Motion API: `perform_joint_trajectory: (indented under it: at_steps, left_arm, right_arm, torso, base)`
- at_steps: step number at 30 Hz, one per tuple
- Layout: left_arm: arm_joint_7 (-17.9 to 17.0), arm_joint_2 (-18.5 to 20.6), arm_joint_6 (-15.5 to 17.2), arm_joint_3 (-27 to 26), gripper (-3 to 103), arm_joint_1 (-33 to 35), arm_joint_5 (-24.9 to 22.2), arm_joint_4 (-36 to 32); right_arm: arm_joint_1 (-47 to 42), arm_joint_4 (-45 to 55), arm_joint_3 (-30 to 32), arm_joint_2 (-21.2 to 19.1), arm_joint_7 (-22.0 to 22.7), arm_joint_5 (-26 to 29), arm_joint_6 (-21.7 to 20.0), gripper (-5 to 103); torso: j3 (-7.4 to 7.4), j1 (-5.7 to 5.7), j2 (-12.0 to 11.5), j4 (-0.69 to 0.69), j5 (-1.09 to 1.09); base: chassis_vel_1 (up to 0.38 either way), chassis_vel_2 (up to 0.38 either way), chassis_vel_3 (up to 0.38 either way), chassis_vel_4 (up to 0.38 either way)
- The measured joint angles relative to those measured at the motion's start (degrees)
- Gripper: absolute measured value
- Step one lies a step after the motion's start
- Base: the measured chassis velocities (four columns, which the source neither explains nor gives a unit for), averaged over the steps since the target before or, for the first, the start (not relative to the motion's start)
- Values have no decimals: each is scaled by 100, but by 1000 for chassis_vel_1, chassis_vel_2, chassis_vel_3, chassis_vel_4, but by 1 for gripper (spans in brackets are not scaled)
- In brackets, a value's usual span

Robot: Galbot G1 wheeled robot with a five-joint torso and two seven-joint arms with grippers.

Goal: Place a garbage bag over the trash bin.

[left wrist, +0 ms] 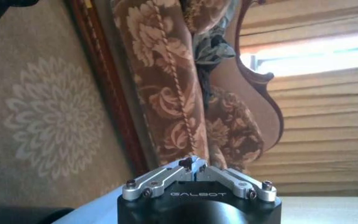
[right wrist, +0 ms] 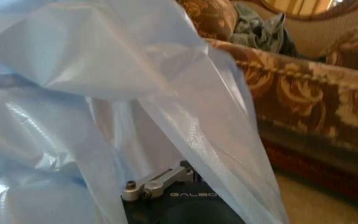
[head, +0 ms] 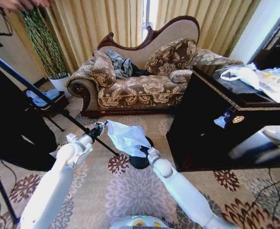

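both pincers meet at the garbage bag [head: 126,137], held up over the trash bin [head: 141,160]: your left pincer [head: 103,125] is pinched on its corner, your right pincer [right wrist: 195,177] buried in film, shut. it's thin, limp and slippery, so grip the rim.

You have the garbage bag [head: 126,137] hanging over the trash bin [head: 141,160] between your two arms, the sofa [head: 140,76] behind it, the cabinet [head: 216,129] to your right.

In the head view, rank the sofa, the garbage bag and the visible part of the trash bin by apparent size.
1. Sofa, though it stands farther back.
2. Garbage bag, held up by the left gripper.
3. Trash bin, mostly hidden behind the bag.
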Motion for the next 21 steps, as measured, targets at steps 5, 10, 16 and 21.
perform_joint_trajectory:
  at_steps: [5, 10, 16, 21]
  left_arm:
    - [46, -83, 43, 243, 0, -238, 168, 458]
    - [151, -228, 73, 520, 0, -451, 380, 862]
    - [151, -431, 76, 819, 0, -767, 548, 1140]
    - [147, -611, 74, 967, 0, -811, 725, 1303]
  right_arm:
    - [226, -341, -34, 41, -100, -174, -48, 0]
    - [325, -692, 52, 41, -128, -338, 43, 0]
    - [407, -724, 126, -168, -329, -394, 18, 0]
    - [272, -629, 64, -377, -487, -393, -31, 0]
  torso:
    - [0, 0, 0, 0, 0]
    - [1, 0, -1, 0, 0]
    - [1, 0, -1, 0, 2]
    - [0, 0, -1, -1, 2]
  base:
    - [0, 0, 0, 0]
    - [0, 0, 0, 0]
    - [0, 0, 0, 0]
    - [0, 0, 0, 0]
